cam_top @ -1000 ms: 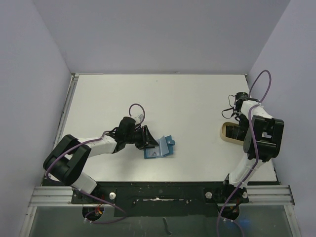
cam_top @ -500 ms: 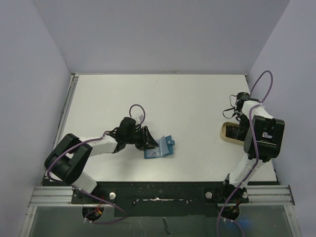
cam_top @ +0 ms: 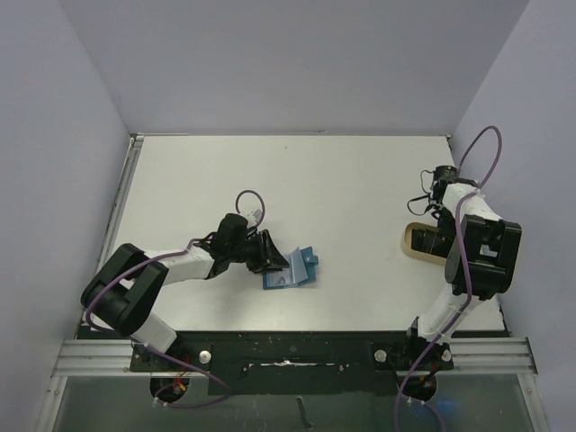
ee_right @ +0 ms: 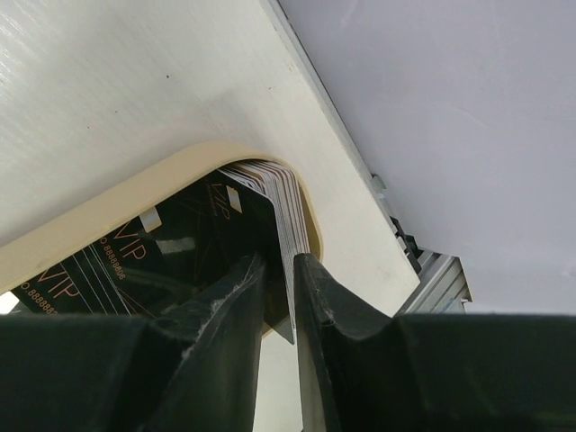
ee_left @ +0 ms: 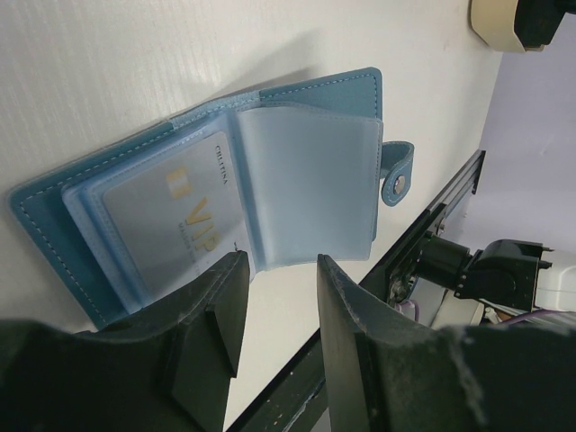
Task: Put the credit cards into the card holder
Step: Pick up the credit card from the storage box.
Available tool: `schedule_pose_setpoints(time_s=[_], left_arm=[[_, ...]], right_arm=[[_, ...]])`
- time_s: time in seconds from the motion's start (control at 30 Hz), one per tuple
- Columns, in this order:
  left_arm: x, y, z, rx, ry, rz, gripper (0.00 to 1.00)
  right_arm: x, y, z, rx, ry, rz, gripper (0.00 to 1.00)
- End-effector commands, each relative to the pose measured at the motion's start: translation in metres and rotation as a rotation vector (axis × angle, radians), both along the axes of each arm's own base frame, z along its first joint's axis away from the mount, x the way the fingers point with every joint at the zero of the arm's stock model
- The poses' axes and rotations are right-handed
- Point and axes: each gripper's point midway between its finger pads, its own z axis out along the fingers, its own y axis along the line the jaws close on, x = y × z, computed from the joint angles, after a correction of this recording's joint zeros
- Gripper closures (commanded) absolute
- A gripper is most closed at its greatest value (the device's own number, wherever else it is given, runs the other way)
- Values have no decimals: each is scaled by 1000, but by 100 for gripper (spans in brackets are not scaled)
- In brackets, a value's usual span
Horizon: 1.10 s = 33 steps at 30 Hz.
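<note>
Item: small teal-blue bifold card holder (ee_left: 297, 171), lying open at the centre of the white table (cam_top: 342, 180). Its long axis runs lower left to upper right, snap tab rightward. We find the left gripper (ee_left: 281, 265) spread at its lower edge. The right gripper (ee_right: 279, 263) is narrowed around black cards (ee_right: 180, 243); we cannot tell whether it grips. Holder unmoved; right arm slightly lower.

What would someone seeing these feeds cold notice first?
First, the teal card holder lying open in the middle of the table, a VIP card already showing through its clear sleeves and the left pincer straddling the sleeves' edge. Next, by the table's right edge, the cream tray holding a stack of cards, with the right pincer set narrowly on either side of the stack's edge.
</note>
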Motion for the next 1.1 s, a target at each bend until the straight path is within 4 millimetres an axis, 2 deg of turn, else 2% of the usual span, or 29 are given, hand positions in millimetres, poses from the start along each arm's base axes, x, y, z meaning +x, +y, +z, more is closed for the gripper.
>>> schedule_pose_setpoints(time_s=[0.0, 0.3, 0.47, 0.73, 0.9, 1.07], left_arm=[[12, -13, 21, -55, -55, -22, 66], [12, -14, 22, -59, -59, -24, 66], [12, -14, 22, -61, -59, -25, 66], [13, -13, 22, -56, -58, -17, 66], [13, -11, 26, -47, -72, -13, 64], [21, -9, 43, -38, -119, 12, 58]], right_arm=[[3, -9, 23, -53, -72, -10, 80], [11, -1, 20, 2, -103, 27, 94], [21, 18, 24, 78, -160, 84, 100], [29, 46, 44, 145, -233, 138, 100], [36, 78, 65, 181, -288, 198, 100], [47, 132, 89, 250, -375, 326, 100]])
